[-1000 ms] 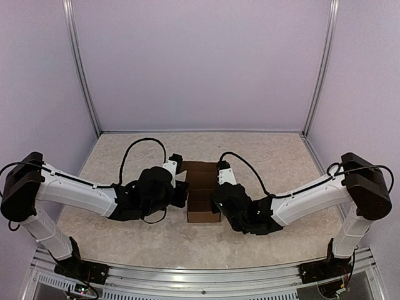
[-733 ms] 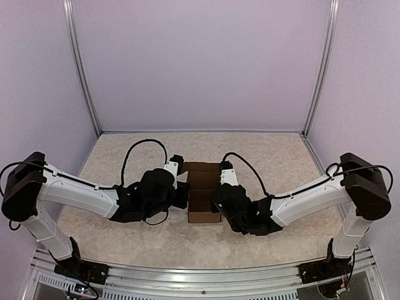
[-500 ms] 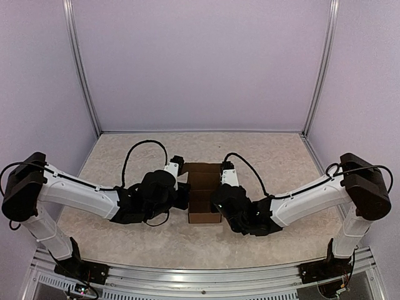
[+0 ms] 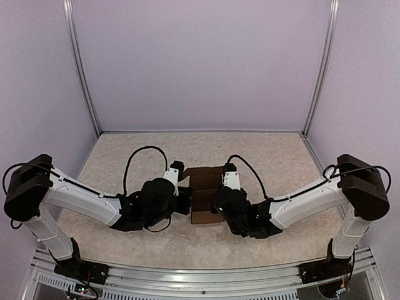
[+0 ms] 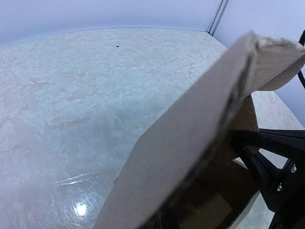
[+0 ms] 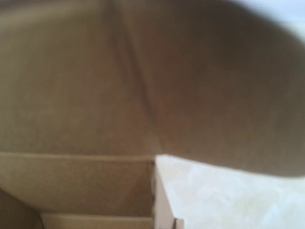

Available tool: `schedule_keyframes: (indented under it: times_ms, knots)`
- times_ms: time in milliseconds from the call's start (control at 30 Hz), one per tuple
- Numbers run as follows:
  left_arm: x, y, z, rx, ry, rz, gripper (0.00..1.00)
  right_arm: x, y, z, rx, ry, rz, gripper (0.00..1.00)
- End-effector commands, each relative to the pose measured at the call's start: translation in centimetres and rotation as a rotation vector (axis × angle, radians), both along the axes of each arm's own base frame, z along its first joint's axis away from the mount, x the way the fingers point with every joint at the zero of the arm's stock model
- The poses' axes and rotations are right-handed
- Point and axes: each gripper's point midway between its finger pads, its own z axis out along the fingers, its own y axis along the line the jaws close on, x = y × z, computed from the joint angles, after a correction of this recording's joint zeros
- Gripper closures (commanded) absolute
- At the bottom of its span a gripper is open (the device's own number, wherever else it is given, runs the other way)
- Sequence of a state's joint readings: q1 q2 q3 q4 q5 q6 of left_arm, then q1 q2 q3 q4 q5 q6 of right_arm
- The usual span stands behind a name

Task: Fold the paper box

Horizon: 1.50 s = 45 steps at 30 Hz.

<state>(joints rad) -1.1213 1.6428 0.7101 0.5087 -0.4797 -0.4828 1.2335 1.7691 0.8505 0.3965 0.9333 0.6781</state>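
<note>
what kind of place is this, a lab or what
Probably a robot lab test cell: plain walls framed by metal posts, a left arm and right arm bolted to a rail at a speckled table, with a paper box between them.

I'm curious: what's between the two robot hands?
The brown paper box, with the left gripper and right gripper at its sides, shown in the top view.

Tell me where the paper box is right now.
In the top view, the paper box sits centrally on the table, directly between the left gripper and the right gripper.
</note>
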Motion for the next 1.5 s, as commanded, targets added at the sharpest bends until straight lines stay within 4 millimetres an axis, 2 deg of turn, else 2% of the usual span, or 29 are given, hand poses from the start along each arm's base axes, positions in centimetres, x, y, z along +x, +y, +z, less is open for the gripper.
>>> schedule_keyframes:
  times_ms: [0,200,467,633,1133,1467]
  knots:
    - [-3.0,-1.6,-3.5,0.035,0.08,-0.117,1.0,-2.7,1.7,-3.4,-0.035,0.076,0.121,1.0]
    - [-3.7,-1.9,-4.4,0.052,0.081,-0.121,1.0,-3.4,0.9,-4.1,-0.047,0.087,0.112,1.0]
    - [-3.8,-1.9,-4.4,0.062,0.079,-0.115,1.0,-3.7,0.3,-3.5,-0.043,0.085,0.109,1.0]
    - [-3.7,-1.8,-4.5,0.07,0.073,-0.107,1.0,-3.9,-0.3,-2.8,-0.037,0.076,0.114,0.84]
    - [-3.3,-1.9,-4.7,0.091,0.055,-0.082,1.0,-4.3,-1.9,0.5,0.012,0.072,0.108,0.59]
    - [-2.9,-1.9,-4.6,0.109,0.039,-0.066,1.0,-5.4,-3.3,3.0,0.008,0.092,0.167,0.53]
